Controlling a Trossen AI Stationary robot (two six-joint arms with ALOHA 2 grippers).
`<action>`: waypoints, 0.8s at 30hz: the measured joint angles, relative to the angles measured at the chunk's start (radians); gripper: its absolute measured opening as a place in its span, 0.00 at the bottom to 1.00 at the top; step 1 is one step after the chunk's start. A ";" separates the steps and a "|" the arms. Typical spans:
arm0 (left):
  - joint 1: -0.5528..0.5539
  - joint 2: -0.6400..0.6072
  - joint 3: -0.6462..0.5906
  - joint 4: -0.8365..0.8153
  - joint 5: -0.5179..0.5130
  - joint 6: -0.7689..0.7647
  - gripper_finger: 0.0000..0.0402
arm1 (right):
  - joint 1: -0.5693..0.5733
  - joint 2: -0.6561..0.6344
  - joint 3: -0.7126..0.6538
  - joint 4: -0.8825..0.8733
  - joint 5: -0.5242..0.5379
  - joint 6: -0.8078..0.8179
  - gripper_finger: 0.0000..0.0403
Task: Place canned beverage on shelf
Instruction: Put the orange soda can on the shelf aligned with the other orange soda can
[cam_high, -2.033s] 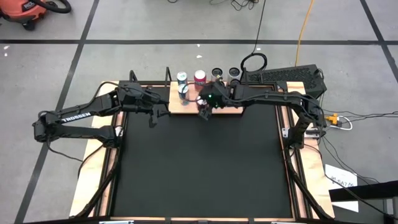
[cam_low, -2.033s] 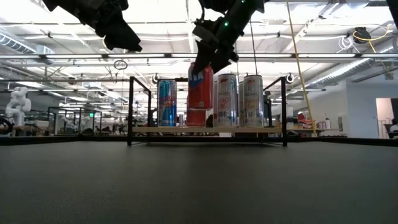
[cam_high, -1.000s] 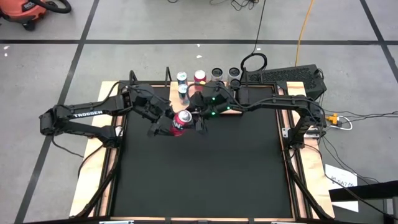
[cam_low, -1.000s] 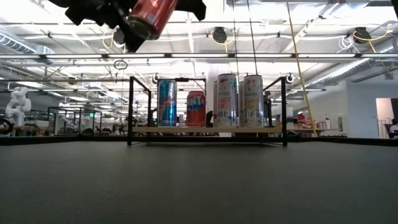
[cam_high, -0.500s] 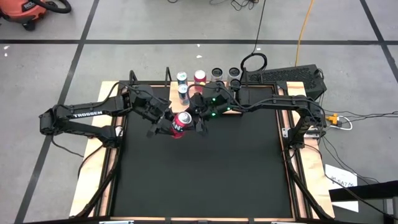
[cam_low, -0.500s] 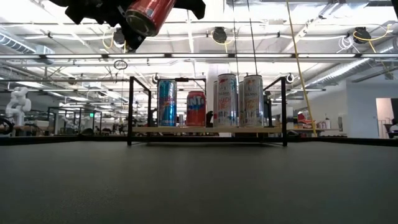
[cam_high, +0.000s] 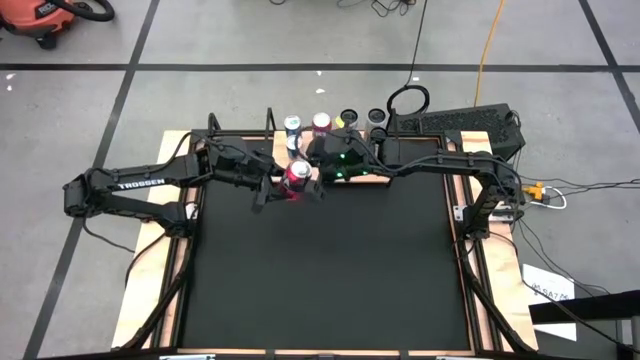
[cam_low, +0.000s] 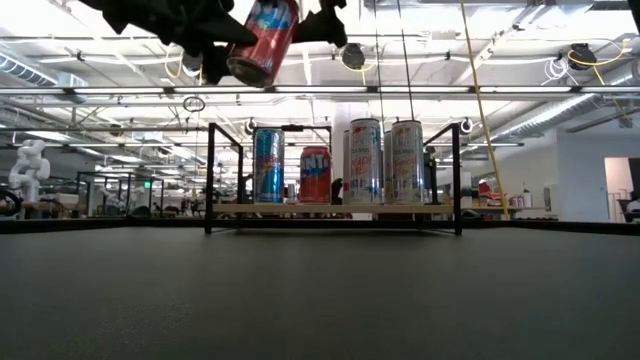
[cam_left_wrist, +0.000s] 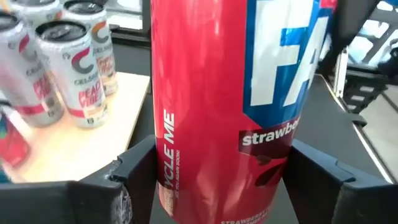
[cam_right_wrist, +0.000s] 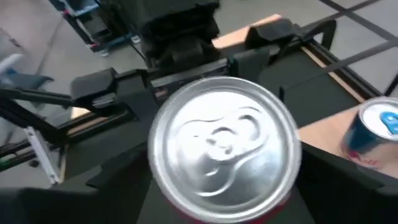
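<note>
Red and blue, the strawberry soda can is hanging tilted in the air, high above the black mat and just in front of the shelf, not yet on it. The left gripper is grasping it: in the left wrist view its two dark fingers are pressing on either side of the can's body. The right gripper is sitting at the can's silver top, with its fingers standing off to both sides; they are looking released, though contact cannot be told for sure. Both arms are meeting over the far middle of the mat. On the shelf's light-wood board, cans are standing upright in rows: a blue can at the left, a short red can beside it, then four tall white cans toward the right. Black side brackets are framing the rows.
</note>
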 joint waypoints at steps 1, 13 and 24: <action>-0.001 0.000 0.000 0.006 0.000 0.012 0.67 | 0.001 0.000 0.000 -0.008 0.013 0.001 0.86; 0.000 0.002 0.000 -0.010 -0.081 0.069 0.67 | -0.002 0.000 -0.001 -0.002 0.045 0.008 0.79; 0.000 0.003 0.000 -0.009 -0.082 0.073 0.70 | -0.002 0.000 -0.002 0.010 0.081 -0.006 0.68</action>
